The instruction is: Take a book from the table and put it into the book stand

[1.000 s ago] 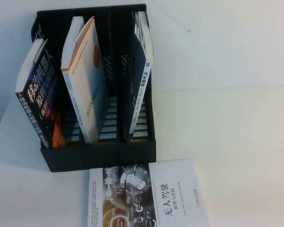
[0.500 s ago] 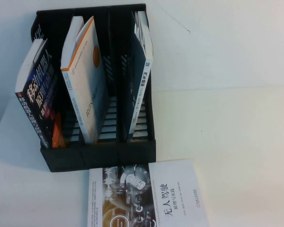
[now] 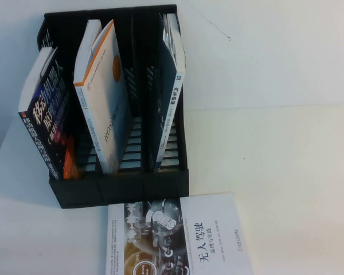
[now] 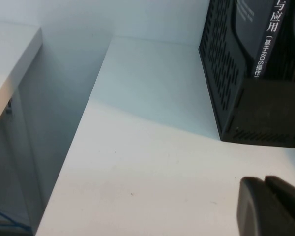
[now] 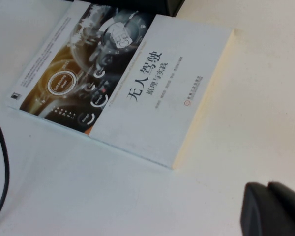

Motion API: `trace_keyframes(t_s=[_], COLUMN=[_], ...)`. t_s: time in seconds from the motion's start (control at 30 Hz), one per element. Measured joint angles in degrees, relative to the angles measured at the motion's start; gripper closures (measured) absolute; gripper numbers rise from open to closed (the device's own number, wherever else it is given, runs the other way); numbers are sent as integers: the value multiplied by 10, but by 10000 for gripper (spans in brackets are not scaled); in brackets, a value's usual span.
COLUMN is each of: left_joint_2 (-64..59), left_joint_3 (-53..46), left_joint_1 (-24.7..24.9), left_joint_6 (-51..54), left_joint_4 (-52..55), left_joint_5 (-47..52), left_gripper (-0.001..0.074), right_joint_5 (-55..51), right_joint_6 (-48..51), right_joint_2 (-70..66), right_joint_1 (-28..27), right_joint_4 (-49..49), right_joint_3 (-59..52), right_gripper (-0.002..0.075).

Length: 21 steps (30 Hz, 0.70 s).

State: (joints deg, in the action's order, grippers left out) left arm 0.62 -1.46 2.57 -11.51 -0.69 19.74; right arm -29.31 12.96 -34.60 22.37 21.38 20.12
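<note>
Light bright and even from above; my plain white tabletop [image 3: 286, 172] washes out pale, bluish toward the far side. The black plastic three-slot book stand [image 3: 120, 192] reads near solid black, slots lost in shadow, and throws a soft shadow beside it in my left wrist view. My wrist views are soft; nearby dark claw parts are blurred.

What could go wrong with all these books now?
1. The book stands tilted in the book stand's right compartment and might slump further.
2. The right tool, shut and low over the table, could nudge the half-photo book lying nearby.
3. The left tool, shut and held well in front of the stand's left side, could bump the stand.
</note>
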Motion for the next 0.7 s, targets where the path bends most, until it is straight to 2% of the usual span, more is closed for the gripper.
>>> trace_keyframes(t_s=[0.7], left_joint_2=[0], left_joint_3=[0], left_joint_1=[0], left_joint_6=[29], left_joint_4=[0], left_joint_5=[2], left_gripper=[736], right_joint_5=[-1], right_joint_6=[0], right_joint_2=[0], right_joint_1=[0], right_joint_4=[0], right_joint_3=[0], right_gripper=[727])
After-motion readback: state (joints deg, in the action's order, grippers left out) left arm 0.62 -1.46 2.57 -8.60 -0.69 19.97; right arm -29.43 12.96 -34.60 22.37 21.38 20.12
